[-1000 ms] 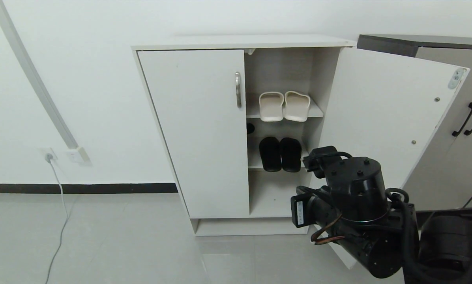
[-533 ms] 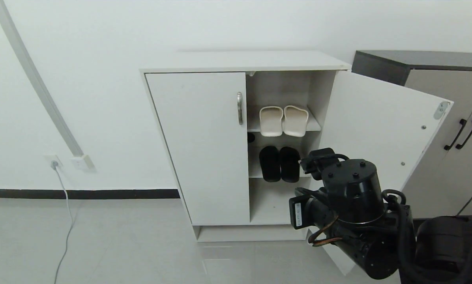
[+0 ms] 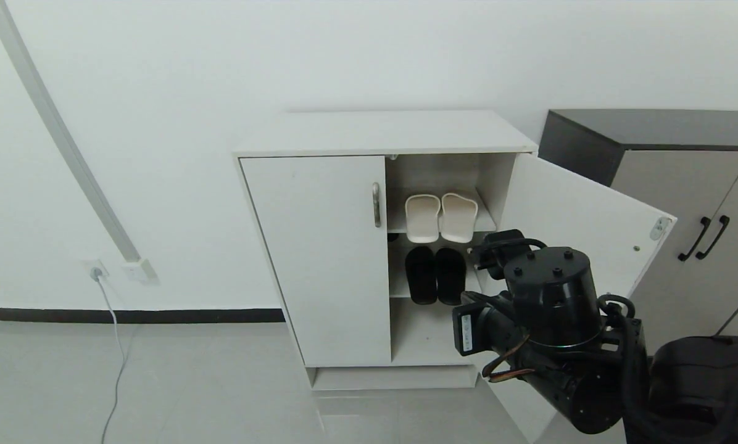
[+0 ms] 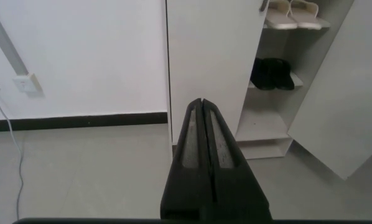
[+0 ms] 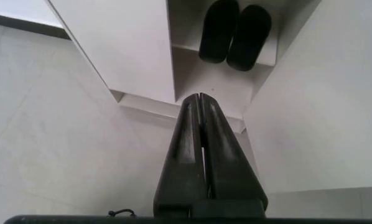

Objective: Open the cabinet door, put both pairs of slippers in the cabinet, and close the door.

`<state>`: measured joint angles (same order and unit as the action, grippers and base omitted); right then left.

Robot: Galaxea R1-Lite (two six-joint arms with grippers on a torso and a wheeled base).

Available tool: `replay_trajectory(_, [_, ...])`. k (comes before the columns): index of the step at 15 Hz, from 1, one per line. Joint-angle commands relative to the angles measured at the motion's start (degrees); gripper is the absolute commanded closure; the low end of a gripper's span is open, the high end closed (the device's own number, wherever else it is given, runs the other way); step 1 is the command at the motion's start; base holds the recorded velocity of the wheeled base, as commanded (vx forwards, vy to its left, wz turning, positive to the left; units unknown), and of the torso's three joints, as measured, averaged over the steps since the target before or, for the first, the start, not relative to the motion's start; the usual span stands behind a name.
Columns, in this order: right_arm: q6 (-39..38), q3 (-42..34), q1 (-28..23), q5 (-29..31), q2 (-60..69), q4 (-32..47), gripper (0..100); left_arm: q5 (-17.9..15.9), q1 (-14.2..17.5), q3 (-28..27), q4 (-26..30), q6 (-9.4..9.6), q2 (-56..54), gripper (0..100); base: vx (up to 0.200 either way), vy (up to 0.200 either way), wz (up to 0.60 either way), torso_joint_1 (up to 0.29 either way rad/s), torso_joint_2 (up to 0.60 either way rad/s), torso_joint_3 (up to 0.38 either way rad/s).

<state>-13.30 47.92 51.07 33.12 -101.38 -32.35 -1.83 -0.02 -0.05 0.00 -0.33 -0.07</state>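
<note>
Bare, evenly lit room.
Backed by white wall [image 3: 159, 92], floored in glossy pale-grey tiles [image 3: 190, 388], edged with black skirting strip [image 3: 128, 316]; crossed by slanting white cable duct [image 3: 54, 132]; dark-topped grey cupboard [image 3: 671, 179] at right.

Low white two-door wooden cabinet [image 3: 384, 132], set against the far wall. Right door [image 3: 566, 216] swung wide open toward the near right. Left door [image 3: 319, 259] shut, with a slim upright metal handle [image 3: 376, 205] at its inner edge. Pair of cream rubber slippers [image 3: 441, 217] side by side on the upper shelf. Pair of black slippers [image 3: 435, 275] side by side on the shelf just below.
</note>
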Motion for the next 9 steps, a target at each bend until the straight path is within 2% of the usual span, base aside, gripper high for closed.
replay_trajectory(1, [0.0, -0.1, 0.0, -0.2, -0.1, -0.1, 100, 0.0, 0.0, 0.0, 0.0, -0.02, 0.1, 100, 0.000, 0.000, 0.00, 0.154, -0.48, -0.330])
replay_trajectory(9, [0.1, -0.2, 0.0, -0.5, 0.0, -0.1, 100, 0.0, 0.0, 0.0, 0.0, -0.02, 0.1, 100, 0.000, 0.000, 0.00, 0.184, -0.50, -0.319])
